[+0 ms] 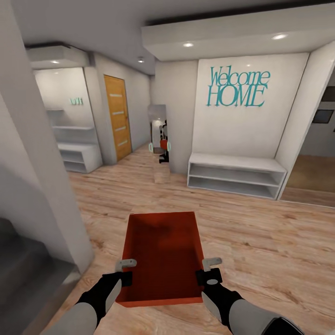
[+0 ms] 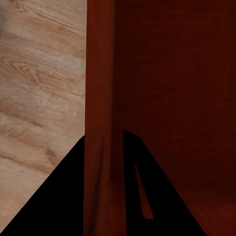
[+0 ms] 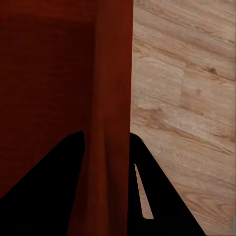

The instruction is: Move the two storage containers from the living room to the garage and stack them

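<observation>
I carry one orange-red storage container in front of me, held level above a light wood-plank floor. My left gripper is shut on its left wall, my right gripper is shut on its right wall. The left wrist view looks down the clamped wall of the container, black fingers on both sides of it. In the right wrist view the container wall runs between the fingers the same way. The bin is empty inside.
A hallway lies ahead: a white low bench shelf under a "Welcome HOME" wall sign, a tall mirror showing the robot, an orange wooden door at left, white shelving further left. A pale wall corner stands close on my left.
</observation>
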You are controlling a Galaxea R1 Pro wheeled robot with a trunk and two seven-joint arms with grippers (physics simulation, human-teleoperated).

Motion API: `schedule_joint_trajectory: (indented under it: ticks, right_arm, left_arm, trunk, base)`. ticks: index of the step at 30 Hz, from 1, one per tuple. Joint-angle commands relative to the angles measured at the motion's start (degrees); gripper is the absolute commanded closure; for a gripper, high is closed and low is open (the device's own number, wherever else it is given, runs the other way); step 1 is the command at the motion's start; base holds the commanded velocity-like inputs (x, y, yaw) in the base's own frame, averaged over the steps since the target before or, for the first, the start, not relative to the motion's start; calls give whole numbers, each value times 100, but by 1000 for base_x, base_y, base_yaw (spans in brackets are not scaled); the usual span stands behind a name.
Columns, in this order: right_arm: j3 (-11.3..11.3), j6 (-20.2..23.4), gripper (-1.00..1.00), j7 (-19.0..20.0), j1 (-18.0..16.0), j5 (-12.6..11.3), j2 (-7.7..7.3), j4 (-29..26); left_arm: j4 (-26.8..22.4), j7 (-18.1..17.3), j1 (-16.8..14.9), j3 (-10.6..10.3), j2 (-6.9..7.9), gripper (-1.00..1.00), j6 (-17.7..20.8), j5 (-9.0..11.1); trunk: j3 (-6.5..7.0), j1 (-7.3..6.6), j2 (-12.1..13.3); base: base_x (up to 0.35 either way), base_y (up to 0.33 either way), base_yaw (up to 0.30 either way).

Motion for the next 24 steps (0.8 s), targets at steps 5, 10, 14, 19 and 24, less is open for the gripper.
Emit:
schedule_joint_trajectory:
  ticks: [5, 10, 14, 19, 24]
  right_arm:
    - [-199, -95, 100, -20, -12, 74, -27, -14]
    - [-199, -95, 100, -20, -12, 74, -28, -14]
    - [-199, -95, 100, -20, -12, 74, -33, -14]
    - [-200, -95, 100, -20, -12, 74, -34, -14]
    - [-199, -95, 100, -20, -12, 74, -34, -14]
  left_arm:
    - [9, 33, 4, 14, 167, 100, 40, -62]
    - [9, 33, 4, 14, 168, 100, 40, -62]
    - [9, 33, 4, 14, 168, 100, 40, -62]
    - [9, 33, 4, 14, 168, 100, 40, -62]
    - [7, 33, 4, 14, 168, 100, 40, -62]
  trunk:
    - [-8, 4, -7]
    - [-8, 4, -7]
    - [-8, 4, -7]
    - [-8, 4, -7]
    - [-8, 4, -7]
  base:
    - [322, 0, 0]
    - [322, 0, 0]
    - [322, 0, 0]
    - [322, 0, 0]
    - [322, 0, 0]
